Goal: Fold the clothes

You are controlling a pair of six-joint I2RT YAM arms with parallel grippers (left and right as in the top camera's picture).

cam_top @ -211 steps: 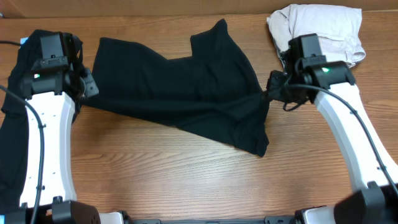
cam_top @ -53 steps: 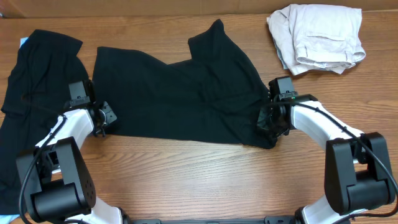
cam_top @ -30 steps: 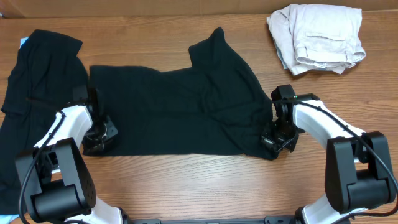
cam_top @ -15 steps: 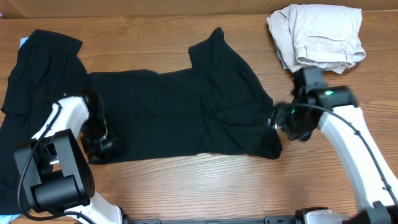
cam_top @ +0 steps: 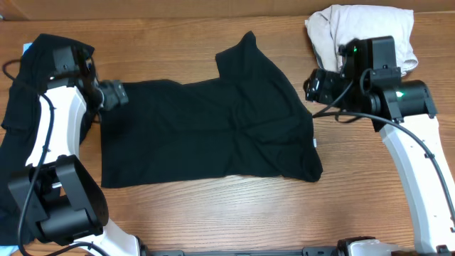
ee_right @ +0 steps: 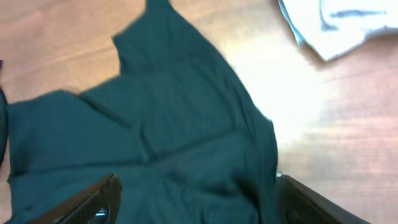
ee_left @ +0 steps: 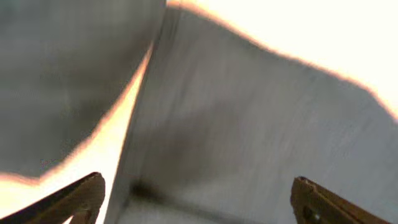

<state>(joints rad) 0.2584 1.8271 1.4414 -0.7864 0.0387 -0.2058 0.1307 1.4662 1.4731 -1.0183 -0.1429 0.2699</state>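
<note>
The black shirt is lying flat. My left gripper is hanging wide open at its top left corner. My right gripper is hanging wide open just beside its right edge. Both are holding nothing.

Your left wrist view is smeared and blown out: the black T-shirt reads as grey blur, the table as white glare, and only the finger ends of the left gripper poke in at the bottom corners. The right wrist view is soft too. There the T-shirt runs off the bottom and top edges, the pale clothes pile runs off the top, and the right gripper shows just finger ends. Overhead, your left arm covers part of the second black garment, which the left edge cuts. The right arm hides part of the pile. The white speck at the shirt's edge is too small to name.
</note>
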